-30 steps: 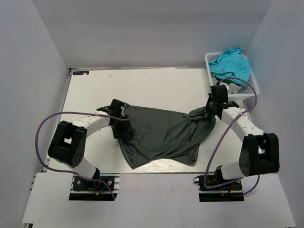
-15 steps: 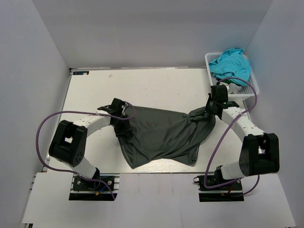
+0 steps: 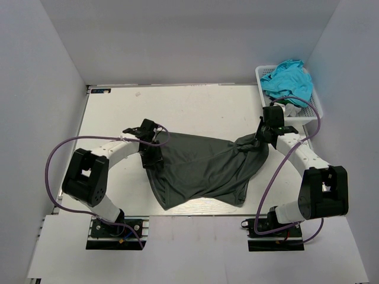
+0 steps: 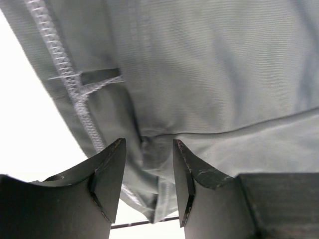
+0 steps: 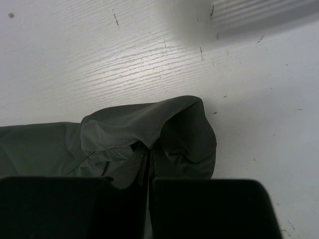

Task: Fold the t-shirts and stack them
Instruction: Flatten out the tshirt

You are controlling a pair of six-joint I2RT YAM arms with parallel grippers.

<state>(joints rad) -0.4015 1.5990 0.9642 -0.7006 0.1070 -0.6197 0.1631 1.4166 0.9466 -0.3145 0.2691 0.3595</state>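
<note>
The dark charcoal-grey t-shirt (image 3: pixel 201 168) lies crumpled across the table's middle, stretched between both arms. At its left edge my left gripper (image 3: pixel 151 156) is open. In the left wrist view a loose fold of the hemmed cloth (image 4: pixel 149 89) hangs between the spread fingertips (image 4: pixel 112 164) of the left gripper (image 4: pixel 148 143). At the shirt's right end my right gripper (image 3: pixel 253 144) is shut on a bunched corner. The right wrist view shows the right gripper (image 5: pixel 149 167) pinching the dark cloth (image 5: pixel 144 127). A turquoise t-shirt (image 3: pixel 287 80) is heaped in the basket. No pale grey shirt is clearly in view.
The white lattice basket (image 3: pixel 312 109) stands at the far right corner, just behind the right arm. Grey walls close in the table on the left, back and right. Purple cables loop off both arms. Bare white tabletop (image 3: pixel 177 106) stretches behind the shirt.
My left wrist has shifted slightly toward the far side at the shirt's left edge. The shirt and the right arm have not visibly moved.
</note>
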